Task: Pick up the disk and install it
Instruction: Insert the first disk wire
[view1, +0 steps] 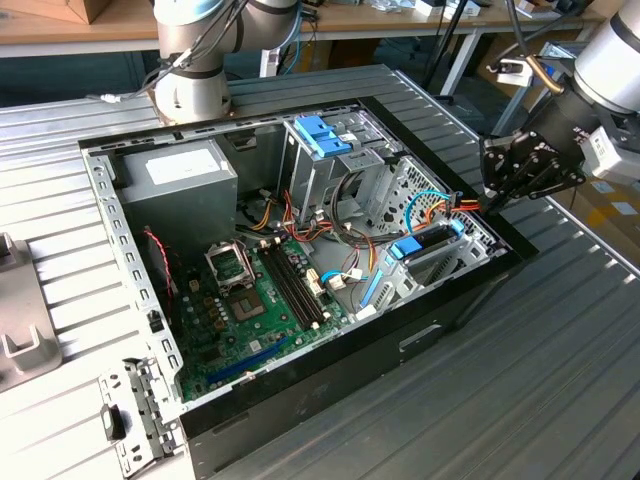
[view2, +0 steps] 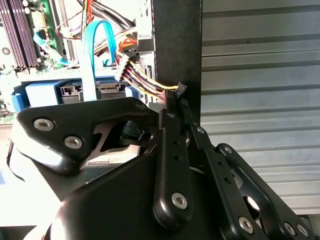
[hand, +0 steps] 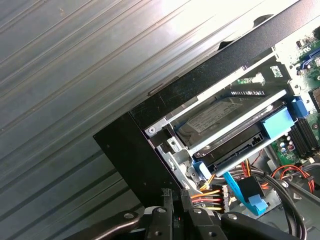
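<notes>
Currently the black linkage gripper (view1: 492, 199) sits closed on a black cable connector (view2: 180, 90) at the case corner; the dark, blue-railed disk (hand: 227, 122) lies seated in its bay.

You've got everything parked on a big ribbed grey metal tabletop (view1: 560, 380), long parallel grooves running across it, and you can see the same slatted surface (hand: 75, 75) in the first wrist view, catching a bright glare of light, plus more of those grooves (view2: 260, 75) in the second wrist view. Behind the table there's a wooden workbench (view1: 80, 25) along the back, with a cardboard box (view1: 88, 8) sitting on it and some clutter further toward the exterior view's right. Under that bench it's dark, with white metal legs (view1: 458, 50) showing. Lighting looks uneven but fairly bright overall.
</notes>
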